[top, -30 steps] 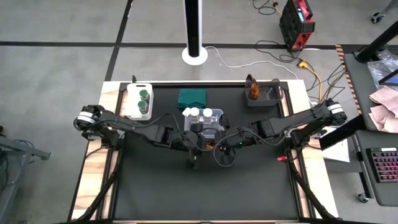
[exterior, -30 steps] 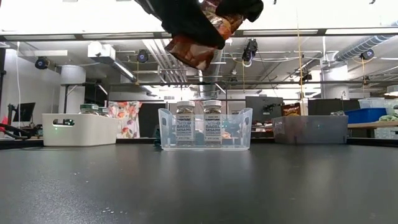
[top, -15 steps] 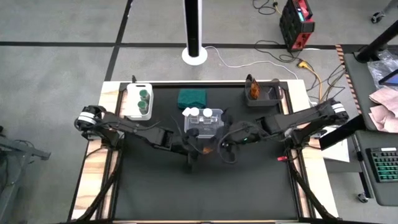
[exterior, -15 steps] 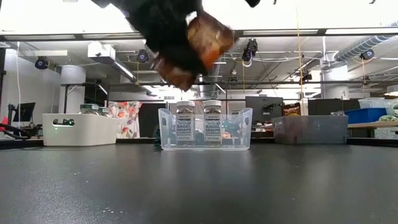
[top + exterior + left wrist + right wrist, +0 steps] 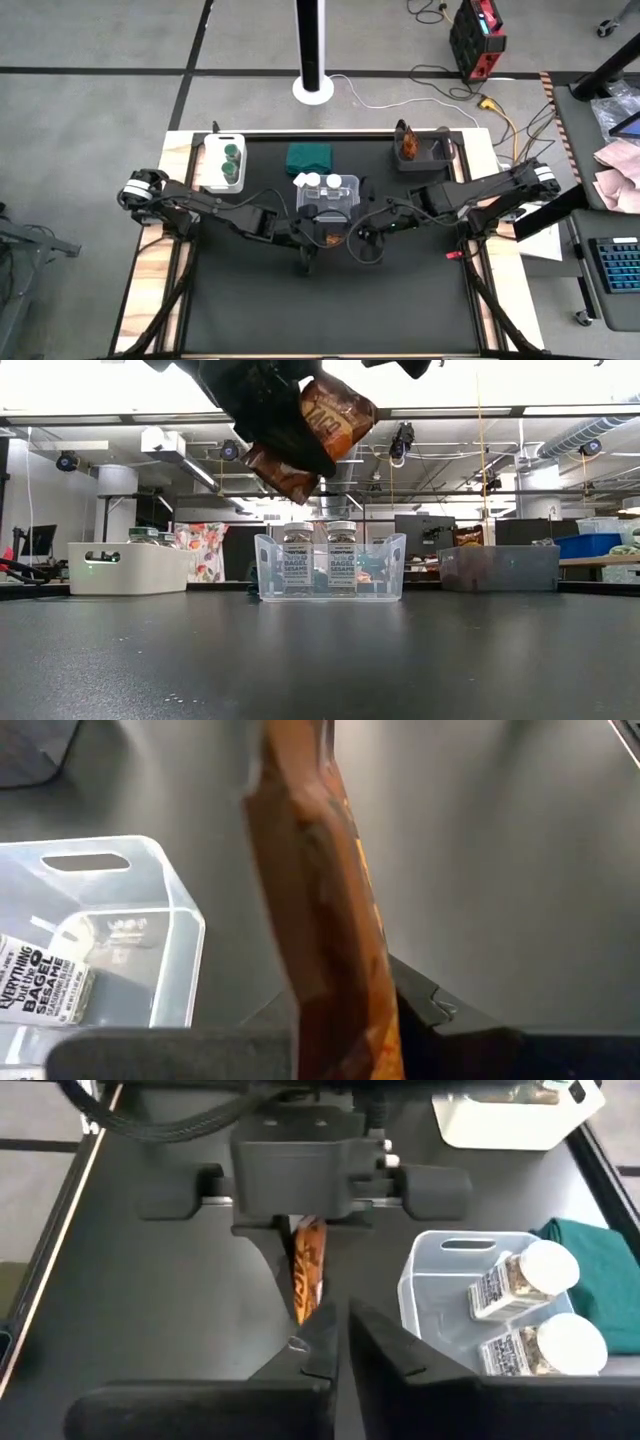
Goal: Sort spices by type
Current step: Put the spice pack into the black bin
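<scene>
Readable writing: the two white-lidded jars (image 5: 312, 557) standing in the clear bin (image 5: 330, 568) at the centre of the low view carry labels reading "EVERYTHING BUT THE BAGEL SESAME". The orange-red packet (image 5: 318, 432) at the upper centre shows large dark lettering that cannot be made out.

Left tool (image 5: 298, 1295): fingers pressed together, pinching the packet around its middle; the packet hangs clear above the tabletop (image 5: 330, 300), just in front of the bin. Right tool (image 5: 352, 238): fingers pressed together on nothing, just beside the packet, not touching it.

Other task items: two green-lidded jars (image 5: 231, 160) in the white bin (image 5: 212, 152) at the upper left of the high view; a second packet (image 5: 405, 141) upright in the grey bin (image 5: 440, 155) at the upper right.

Change from a second ago: the packet then hung between both tools; now only the left one holds it, tilted so its printed face shows in the low view. The right tool has let go and drawn back.
</scene>
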Controlling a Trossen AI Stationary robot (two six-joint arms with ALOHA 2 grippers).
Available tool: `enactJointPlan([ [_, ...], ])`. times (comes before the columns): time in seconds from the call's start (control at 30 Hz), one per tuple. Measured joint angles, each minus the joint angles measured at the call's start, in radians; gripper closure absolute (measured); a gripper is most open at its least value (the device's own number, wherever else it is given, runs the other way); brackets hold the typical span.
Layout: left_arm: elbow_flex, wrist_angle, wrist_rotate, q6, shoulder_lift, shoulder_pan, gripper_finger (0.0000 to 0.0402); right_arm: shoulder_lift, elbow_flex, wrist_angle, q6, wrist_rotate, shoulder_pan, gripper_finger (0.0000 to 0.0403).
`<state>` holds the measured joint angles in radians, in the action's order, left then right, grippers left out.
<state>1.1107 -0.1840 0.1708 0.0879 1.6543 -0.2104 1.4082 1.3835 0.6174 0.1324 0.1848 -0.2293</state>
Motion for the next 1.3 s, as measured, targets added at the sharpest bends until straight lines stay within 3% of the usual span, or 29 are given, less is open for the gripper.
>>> enactJointPlan([
  [0.13,0.0,0.022,0.004,-0.002,0.0,0.0,0.0364,0.004,0.0,-0.003,-0.041,-0.001,-0.004,0.0346],
  [0.43,0.041,0.027,0.031,-0.025,0.0,0.0,0.0364,0.058,-0.001,-0.017,-0.055,-0.005,-0.006,0.0207],
  [0.6,0.059,0.025,0.03,-0.053,0.0,-0.003,0.0365,0.084,-0.003,-0.037,-0.073,-0.001,-0.006,0.0179],
  [0.73,0.061,0.026,0.03,-0.056,0.0,-0.006,0.0365,0.09,-0.003,-0.071,-0.073,-0.001,-0.004,0.0217],
  [0.9,0.06,0.027,0.03,-0.062,0.0,-0.013,0.0365,0.09,-0.003,-0.08,-0.084,-0.002,0.005,0.0362],
  [0.93,0.06,0.026,0.031,-0.064,0.0,-0.014,0.0365,0.09,-0.003,-0.081,-0.095,-0.002,0.005,0.0375],
  [1.3,0.058,-0.004,0.029,-0.049,0.01,-0.019,0.0361,0.064,-0.003,-0.059,-0.08,0.001,0.005,0.0394],
])
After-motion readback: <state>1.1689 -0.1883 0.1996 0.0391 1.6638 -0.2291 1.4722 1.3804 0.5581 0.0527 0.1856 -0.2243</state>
